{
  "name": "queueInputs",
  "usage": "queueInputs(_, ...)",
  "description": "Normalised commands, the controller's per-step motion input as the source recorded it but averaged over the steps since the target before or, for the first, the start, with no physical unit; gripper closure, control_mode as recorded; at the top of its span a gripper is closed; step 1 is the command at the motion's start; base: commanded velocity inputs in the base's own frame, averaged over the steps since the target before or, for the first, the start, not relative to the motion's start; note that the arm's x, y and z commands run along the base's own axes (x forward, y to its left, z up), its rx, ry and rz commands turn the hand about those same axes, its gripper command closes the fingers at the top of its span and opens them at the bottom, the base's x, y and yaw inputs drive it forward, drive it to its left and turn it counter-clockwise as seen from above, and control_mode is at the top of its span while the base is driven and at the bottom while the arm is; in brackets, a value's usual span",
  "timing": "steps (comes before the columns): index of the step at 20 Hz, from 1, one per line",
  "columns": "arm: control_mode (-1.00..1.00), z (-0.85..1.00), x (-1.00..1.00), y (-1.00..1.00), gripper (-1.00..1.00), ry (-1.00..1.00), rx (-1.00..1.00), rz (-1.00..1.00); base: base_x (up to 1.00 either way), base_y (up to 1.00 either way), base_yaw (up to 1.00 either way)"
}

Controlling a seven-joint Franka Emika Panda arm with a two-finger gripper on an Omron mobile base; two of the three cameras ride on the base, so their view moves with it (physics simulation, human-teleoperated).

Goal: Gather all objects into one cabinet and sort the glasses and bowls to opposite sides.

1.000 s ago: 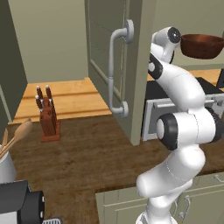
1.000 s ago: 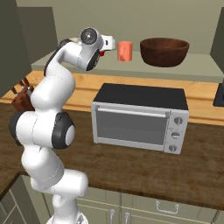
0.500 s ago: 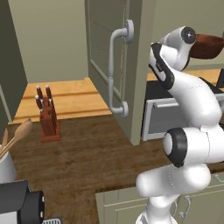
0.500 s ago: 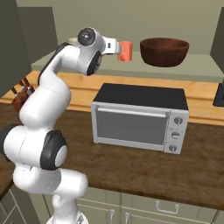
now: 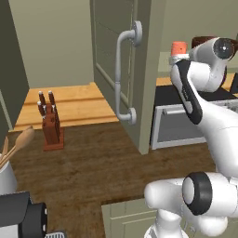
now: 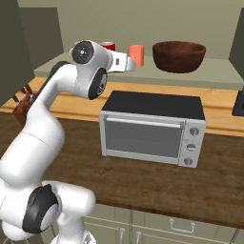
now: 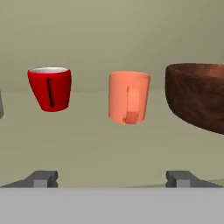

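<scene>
Wood-grained bowl (image 7: 199,98) — glossy red cup (image 7: 50,88)

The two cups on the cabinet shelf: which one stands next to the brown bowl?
The salmon-orange cup. It stands between the red cup and the brown bowl, so the red one is further from the bowl.

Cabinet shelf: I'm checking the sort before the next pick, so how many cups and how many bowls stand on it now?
Cups: 2, the red cup and the salmon-orange cup
Bowls: 1, the dark brown bowl
Total: 3
</scene>
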Motion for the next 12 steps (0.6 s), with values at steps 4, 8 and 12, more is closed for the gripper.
queueInputs(4, -1.00, 0.00, -1.00, -0.34, -1.00, 0.00, 0.00, -0.08, 0.00, 0.00, 0.00)
queueInputs(8, -1.00, 0.00, -1.00, -0.39, -1.00, 0.00, 0.00, -0.08, 0.00, 0.00, 0.00)
queueInputs(12, -1.00, 0.00, -1.00, -0.44, -1.00, 0.00, 0.00, -0.09, 0.00, 0.00, 0.00)
